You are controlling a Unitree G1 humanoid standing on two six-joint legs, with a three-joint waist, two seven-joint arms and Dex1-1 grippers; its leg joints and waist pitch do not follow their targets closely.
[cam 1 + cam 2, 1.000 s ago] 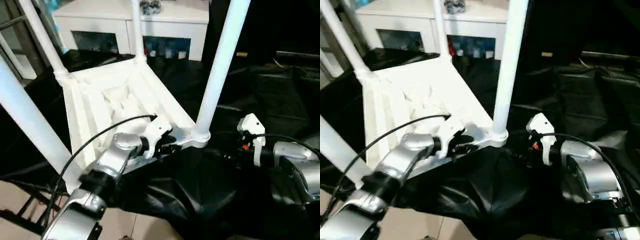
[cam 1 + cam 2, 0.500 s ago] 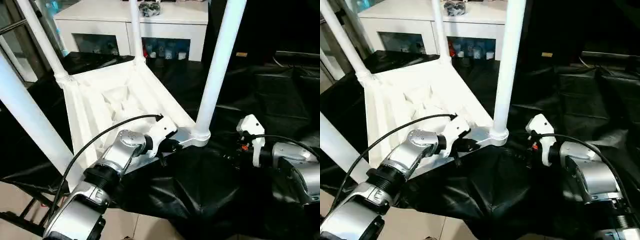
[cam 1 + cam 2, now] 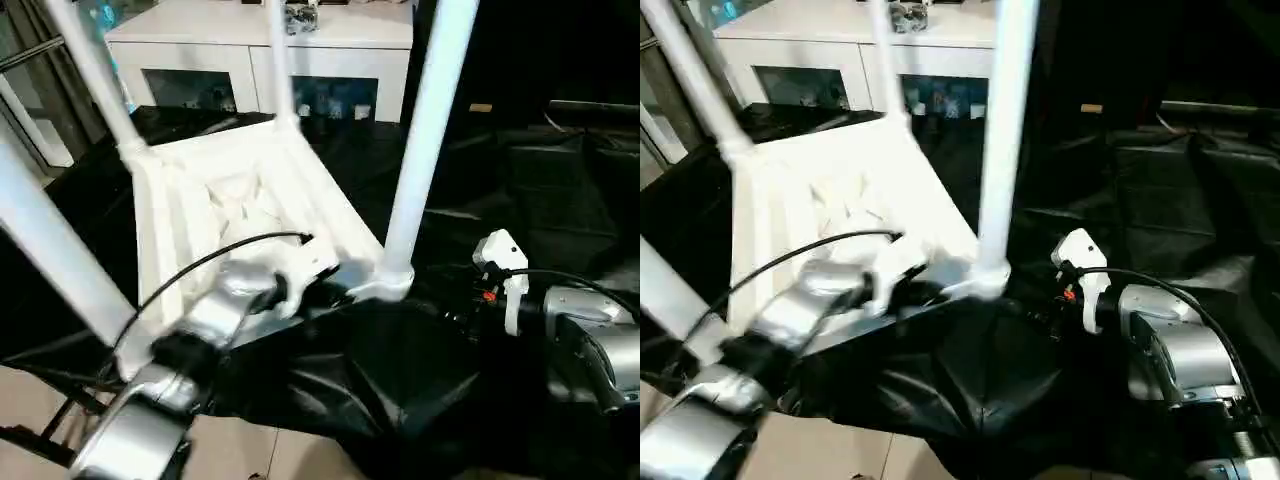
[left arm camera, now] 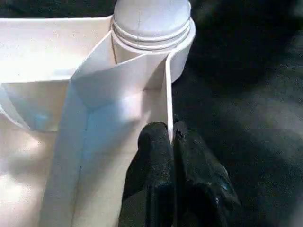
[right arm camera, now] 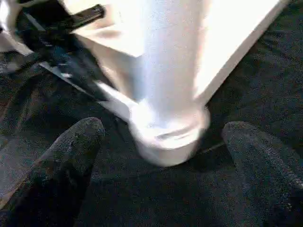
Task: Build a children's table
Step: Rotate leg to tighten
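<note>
The children's table lies upside down on the black-draped work table, its ribbed white tabletop [image 3: 230, 190] facing up and several white legs standing in the corner sockets. My left gripper [image 4: 171, 130] is shut on the thin rim wall [image 4: 168, 90] of the tabletop, just short of the near corner socket [image 4: 151, 23]. The near right leg [image 3: 420, 140] rises from that socket. My right gripper [image 5: 164, 126] is open, one finger [image 5: 71, 151] on each side of that leg's base [image 5: 165, 142] and apart from it. From the head, the right gripper [image 3: 462, 312] sits just right of the corner.
A white cabinet [image 3: 260, 40] with glass-fronted shelves stands behind the work table. Black cloth [image 3: 520, 180] covers the surface to the right and hangs over the near edge. Bare floor [image 3: 40, 400] shows at the lower left. A black cable [image 3: 200, 265] arcs over my left forearm.
My left gripper has closed on the tabletop's rim. The left arm and the table have shifted a little to the left, the near leg leaning with them. The right gripper stays in place.
</note>
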